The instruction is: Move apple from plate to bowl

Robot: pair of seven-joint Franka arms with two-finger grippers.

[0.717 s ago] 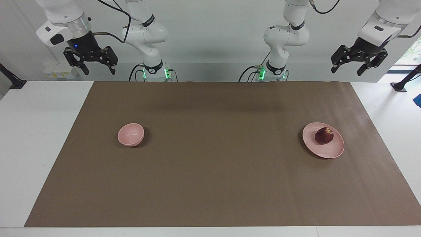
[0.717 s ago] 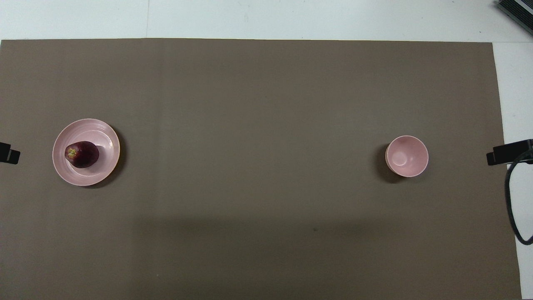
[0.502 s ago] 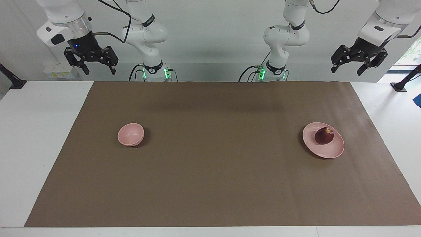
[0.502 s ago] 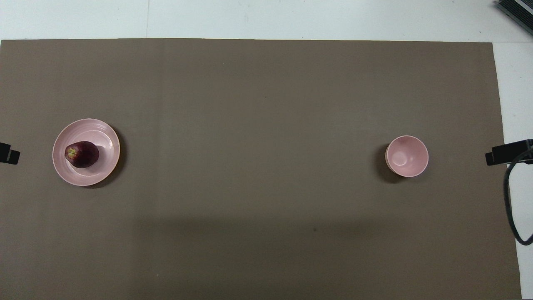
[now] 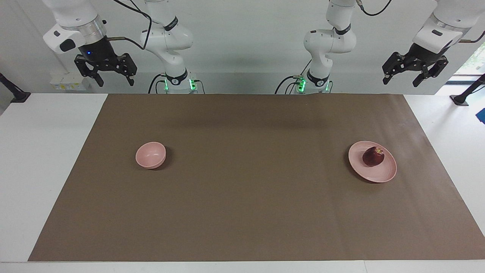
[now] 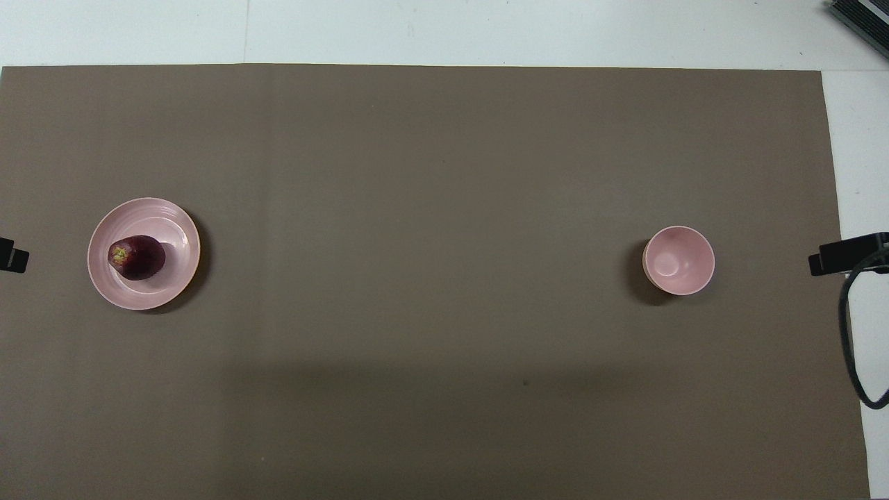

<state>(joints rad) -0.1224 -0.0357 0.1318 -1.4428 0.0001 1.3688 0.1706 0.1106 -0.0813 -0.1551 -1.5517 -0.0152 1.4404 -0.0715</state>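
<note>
The dark red apple (image 5: 373, 156) (image 6: 137, 257) lies on the wide pale pink plate (image 5: 379, 175) (image 6: 163, 292) toward the left arm's end of the table. The small deep pink bowl (image 5: 150, 154) (image 6: 678, 260) stands empty toward the right arm's end. My left gripper (image 5: 401, 78) hangs open and empty, high in the air at the left arm's end, not over the plate. My right gripper (image 5: 113, 79) hangs open and empty, high at the right arm's end, not over the bowl. Only a tip of each shows in the overhead view.
A brown mat (image 5: 242, 204) (image 6: 430, 173) covers most of the white table (image 5: 45, 151). A black cable (image 6: 851, 347) hangs at the right arm's end in the overhead view. A dark device corner (image 6: 861, 17) lies at the table's corner farthest from the robots.
Both grippers have stayed where they were. The apple, plate and bowl have not moved.
</note>
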